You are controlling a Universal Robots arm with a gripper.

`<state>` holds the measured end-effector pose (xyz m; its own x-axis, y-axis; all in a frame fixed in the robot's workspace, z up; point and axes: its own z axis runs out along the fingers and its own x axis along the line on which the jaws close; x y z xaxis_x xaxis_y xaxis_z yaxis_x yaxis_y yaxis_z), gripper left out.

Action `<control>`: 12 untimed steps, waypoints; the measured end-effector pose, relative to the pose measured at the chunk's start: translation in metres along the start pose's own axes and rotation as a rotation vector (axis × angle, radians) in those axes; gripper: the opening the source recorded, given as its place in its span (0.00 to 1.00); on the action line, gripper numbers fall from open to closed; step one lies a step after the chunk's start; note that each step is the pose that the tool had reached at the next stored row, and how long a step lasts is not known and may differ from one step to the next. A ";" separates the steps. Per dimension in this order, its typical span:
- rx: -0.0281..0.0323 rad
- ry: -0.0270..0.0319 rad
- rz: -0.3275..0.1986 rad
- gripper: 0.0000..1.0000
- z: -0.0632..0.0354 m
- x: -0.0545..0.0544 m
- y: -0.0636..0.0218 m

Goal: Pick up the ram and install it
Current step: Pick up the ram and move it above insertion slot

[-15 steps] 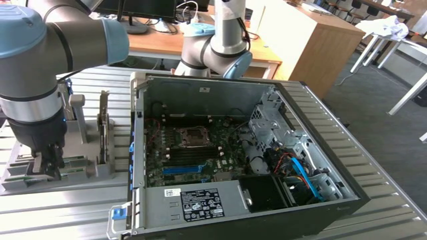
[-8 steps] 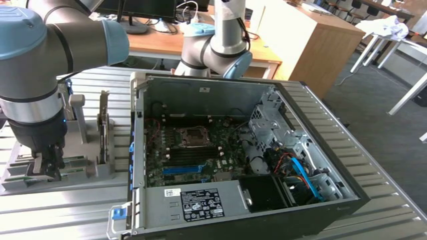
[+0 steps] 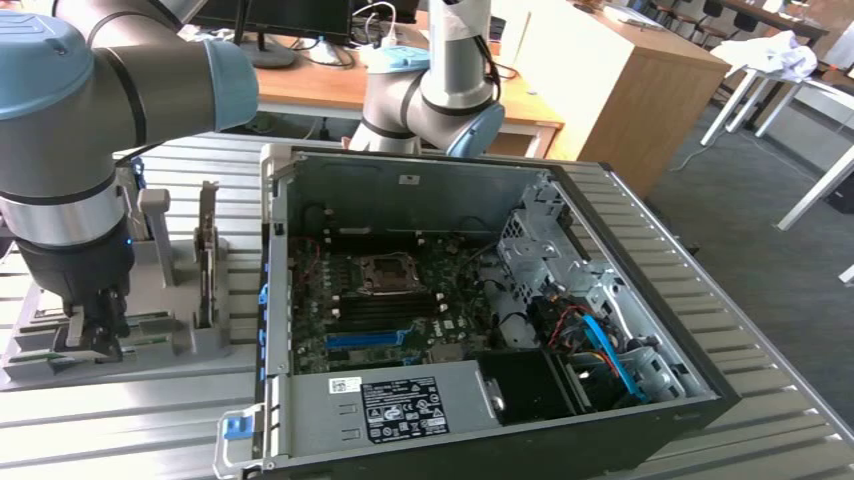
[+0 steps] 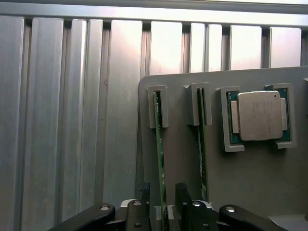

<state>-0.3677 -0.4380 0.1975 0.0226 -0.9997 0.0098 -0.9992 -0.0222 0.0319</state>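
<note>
1. While the gripper (image 4: 162,192) is hanging low over the holder (image 4: 260,183), its jaws are standing apart, one on each side of the ram (image 4: 159,139).
2. The ram is standing on edge in the holder's edge slot, beside a second stick (image 4: 202,144).
3. A CPU (image 4: 259,115) is lying in the holder's pocket.
4. An open case (image 3: 534,300) is lying beside the holder.

Arm (image 3: 80,150) – silver tubes w/ lt-blue joint caps; gripper (image 4: 162,191) blk – silver screws (image 4: 103,208).
</note>
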 end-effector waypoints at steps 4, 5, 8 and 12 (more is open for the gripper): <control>0.0000 0.0000 0.000 0.29 0.0000 0.000 0.0000; 0.0000 0.0000 0.000 0.29 0.0000 0.000 0.0000; 0.0002 -0.0002 0.000 0.29 -0.0007 0.000 0.0000; 0.0001 -0.0001 0.000 0.29 -0.0020 0.000 0.0000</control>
<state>-0.3677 -0.4379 0.1995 0.0226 -0.9997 0.0097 -0.9992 -0.0223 0.0318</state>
